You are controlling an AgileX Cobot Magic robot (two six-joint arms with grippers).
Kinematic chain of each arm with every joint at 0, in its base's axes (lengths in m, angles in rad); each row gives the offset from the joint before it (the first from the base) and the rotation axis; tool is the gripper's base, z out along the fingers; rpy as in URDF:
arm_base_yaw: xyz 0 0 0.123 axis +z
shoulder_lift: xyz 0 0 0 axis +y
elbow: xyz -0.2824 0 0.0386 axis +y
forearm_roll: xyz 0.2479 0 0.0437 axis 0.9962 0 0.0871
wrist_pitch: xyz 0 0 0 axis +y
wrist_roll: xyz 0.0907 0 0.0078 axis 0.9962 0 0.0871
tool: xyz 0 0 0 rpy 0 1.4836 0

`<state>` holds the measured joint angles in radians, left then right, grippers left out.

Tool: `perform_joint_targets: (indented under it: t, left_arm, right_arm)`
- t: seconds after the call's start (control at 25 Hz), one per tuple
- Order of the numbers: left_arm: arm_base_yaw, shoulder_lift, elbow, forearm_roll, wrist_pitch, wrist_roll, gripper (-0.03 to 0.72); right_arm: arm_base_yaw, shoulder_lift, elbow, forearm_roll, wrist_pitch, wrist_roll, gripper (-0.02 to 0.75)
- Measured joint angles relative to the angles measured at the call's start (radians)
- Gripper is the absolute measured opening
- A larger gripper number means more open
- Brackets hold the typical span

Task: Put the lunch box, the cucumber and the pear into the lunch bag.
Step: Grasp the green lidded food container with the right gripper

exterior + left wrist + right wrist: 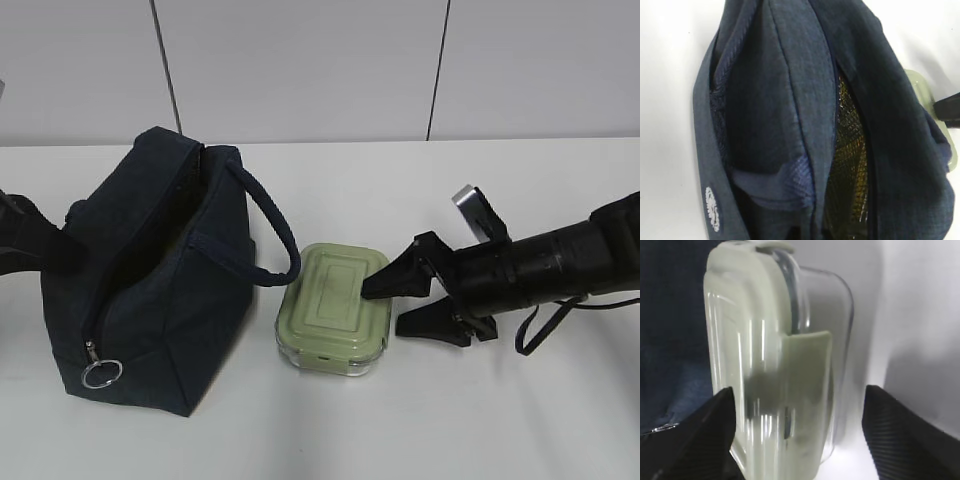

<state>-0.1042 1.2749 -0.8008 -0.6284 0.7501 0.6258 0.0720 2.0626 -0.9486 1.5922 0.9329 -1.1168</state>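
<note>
Your right gripper (pixel 413 298) lies low over the white tabletop (pixel 520 420), reaching in from the right, with its jaws spread wide. One finger rests over the right edge of the lunch box (pixel 334 309) lid, the other sits beside the box on the near right. In the right wrist view the lunch box (pixel 775 365) stands between the two dark fingers (pixel 695 440), with nothing clamped.

The lunch bag (pixel 150 270) stands just left of the box, unzipped along the top, its ring pull (pixel 101 373) hanging at the near end and one loop handle (pixel 270 235) arching toward the box. Through the left wrist view you see the bag's gold lining (pixel 847 165) in the open slit. The left gripper's jaws are shut.
</note>
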Motion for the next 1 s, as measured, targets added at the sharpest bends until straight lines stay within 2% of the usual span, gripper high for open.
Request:
perform_joint_targets:
  t: [0.32, 0.72, 1.0]
  left_arm:
    - [0.000, 0.000, 0.000, 0.000, 0.000, 0.000, 0.003]
    - [0.000, 0.000, 0.000, 0.000, -0.005, 0.000, 0.003]
    - [0.000, 0.000, 0.000, 0.000, -0.008, 0.000, 0.003]
  right_arm:
    - [0.008, 0.027, 0.000, 0.087, 0.024, -0.068, 0.596]
    - [0.009, 0.041, 0.000, 0.108, 0.024, -0.132, 0.592]
    - [0.061, 0.043, 0.000, 0.156, 0.003, -0.201, 0.592]
